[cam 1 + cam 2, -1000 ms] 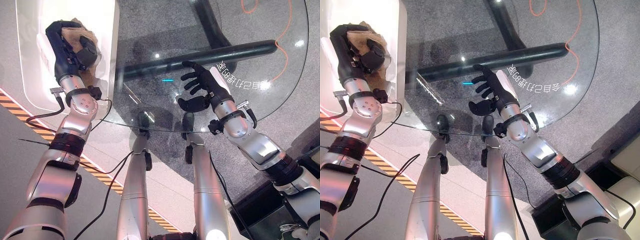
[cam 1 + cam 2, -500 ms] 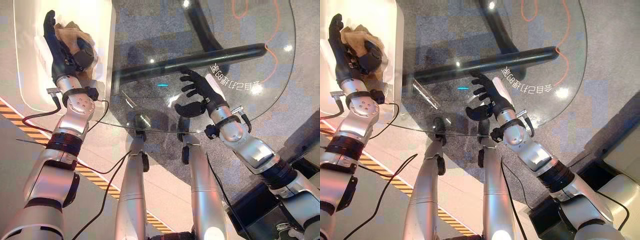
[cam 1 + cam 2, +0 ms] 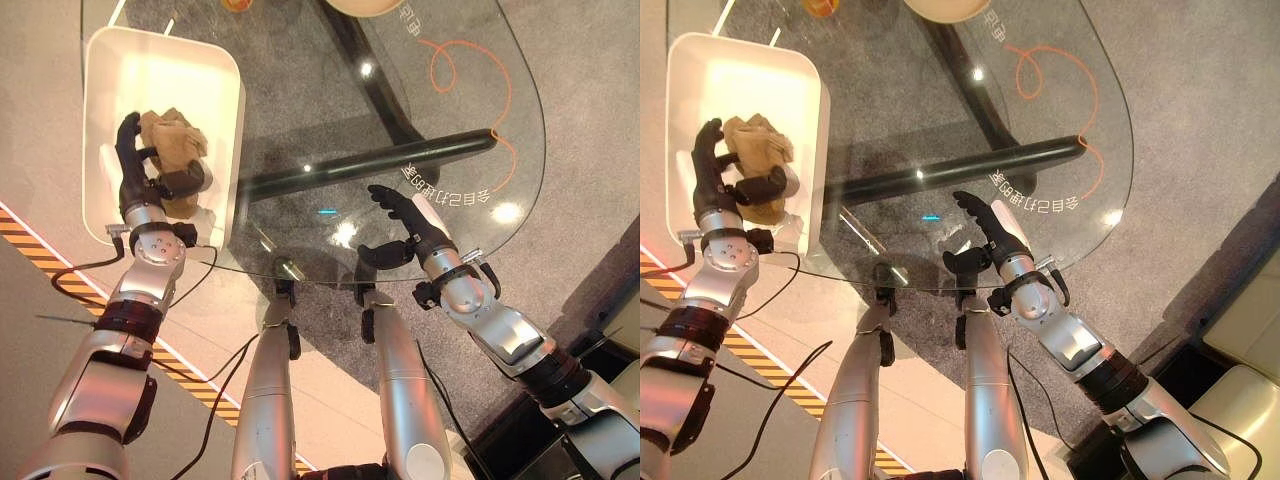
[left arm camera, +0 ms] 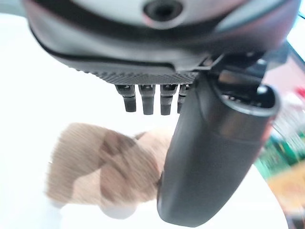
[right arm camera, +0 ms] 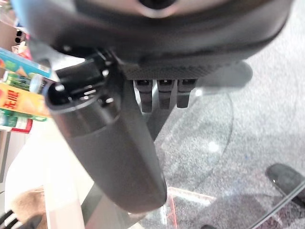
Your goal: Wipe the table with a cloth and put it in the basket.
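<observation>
Left hand (image 3: 137,180) inside white basket (image 3: 100,70), fingers straight and spread, thumb out; brown cloth (image 3: 172,140) loose in basket just past its thumb. Right hand (image 3: 412,225) relaxed, fingers apart, over glass table (image 3: 480,130).

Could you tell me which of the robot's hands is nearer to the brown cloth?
The left hand: it is open right beside the cloth in the white basket. The right hand is open over the glass table, well away.
</observation>
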